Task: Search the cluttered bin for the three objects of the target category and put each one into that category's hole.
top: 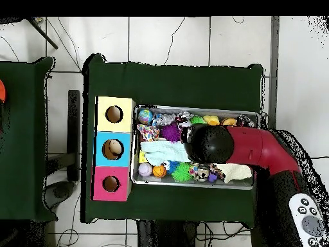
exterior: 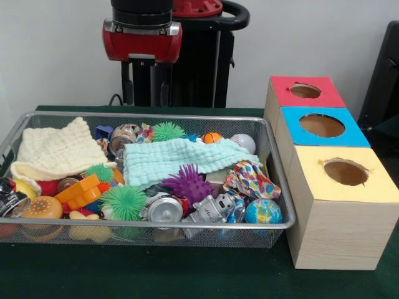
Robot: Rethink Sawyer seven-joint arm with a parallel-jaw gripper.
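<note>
A wire mesh bin (exterior: 187, 225) holds mixed clutter. A purple spiky ball (exterior: 187, 183) and green spiky balls (exterior: 123, 201) lie near its front, and another green one (exterior: 168, 131) sits at the back. A globe ball (exterior: 262, 211), a white baseball (exterior: 244, 142) and a small orange ball (exterior: 212, 137) are on the right side. A mint cloth (exterior: 177, 159) covers the middle and a cream cloth (exterior: 57, 151) the left. The gripper (exterior: 142, 68) hangs above the bin's middle, clear of the clutter. In the overhead view the arm's end (top: 209, 143) hides the bin's middle.
Three wooden boxes with round holes stand in a row beside the bin: red top (exterior: 327, 94), blue top (exterior: 352, 132), yellow top (exterior: 380, 184). A silver toy robot (exterior: 209, 210), a metal can (exterior: 163, 209), orange blocks (exterior: 78, 190) and a patterned cloth (exterior: 249, 179) also lie in the bin.
</note>
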